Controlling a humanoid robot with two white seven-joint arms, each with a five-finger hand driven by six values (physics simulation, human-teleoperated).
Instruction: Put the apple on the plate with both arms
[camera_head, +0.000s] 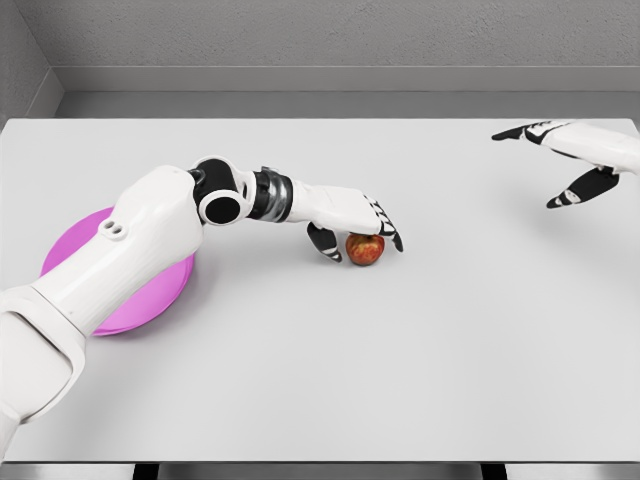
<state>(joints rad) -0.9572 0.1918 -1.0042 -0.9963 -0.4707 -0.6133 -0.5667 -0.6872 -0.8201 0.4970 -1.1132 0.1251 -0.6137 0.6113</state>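
Note:
A red apple (365, 250) rests on the white table, a little right of centre. My left hand (362, 243) reaches in from the left and cups over it. The fingers (385, 222) drape across the apple's top and right side. The thumb (325, 244) hangs down on its left with a small gap showing, so the hand is open around the apple. A pink plate (150, 300) lies at the left, mostly hidden under my left upper arm. My right hand (548, 165) hovers at the far right edge, open with fingers spread, holding nothing.
The white table (420, 360) stretches wide in front, with its near edge at the bottom of the view. A grey wall runs behind the far edge. My left forearm spans the space between plate and apple.

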